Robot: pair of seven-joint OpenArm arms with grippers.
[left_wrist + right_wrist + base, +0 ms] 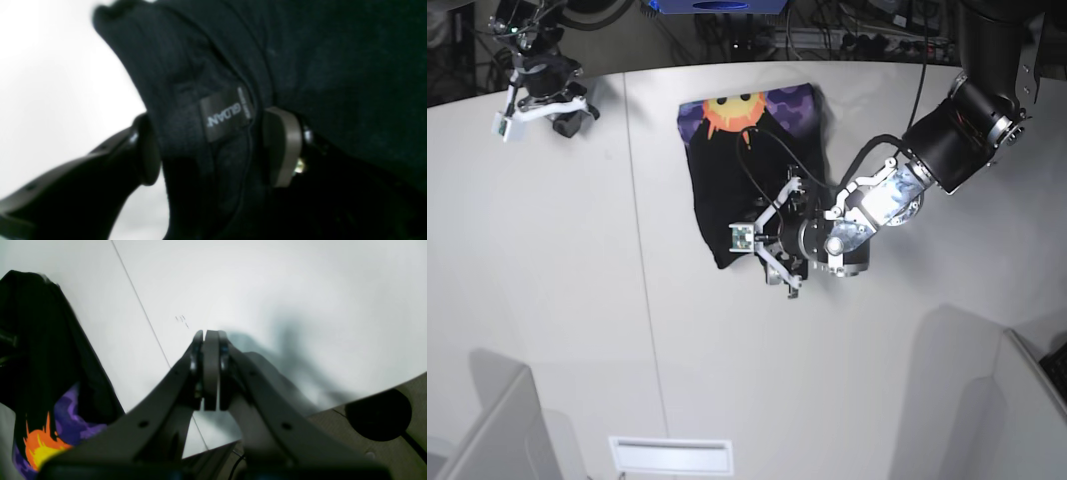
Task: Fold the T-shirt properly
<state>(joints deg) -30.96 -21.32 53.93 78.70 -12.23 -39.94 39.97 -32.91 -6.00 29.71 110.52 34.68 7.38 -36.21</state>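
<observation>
Base view, from the left: the right end effector sits at the far upper-left corner of the white worktop, well apart from the cloth. In the right wrist view its pads are pressed flat together with nothing between them, over bare worktop. Near the middle of the worktop, toward the far edge, lies the T-shirt, folded into a compact dark shape with the orange-yellow sun face on purple honeycomb at its far end. At the near edge of the T-shirt, the left end effector reaches in from the right. Left wrist view: its two pads stand apart, straddling a bunched ridge of black fabric bearing the neck label; whether they actually pinch it cannot be told.
</observation>
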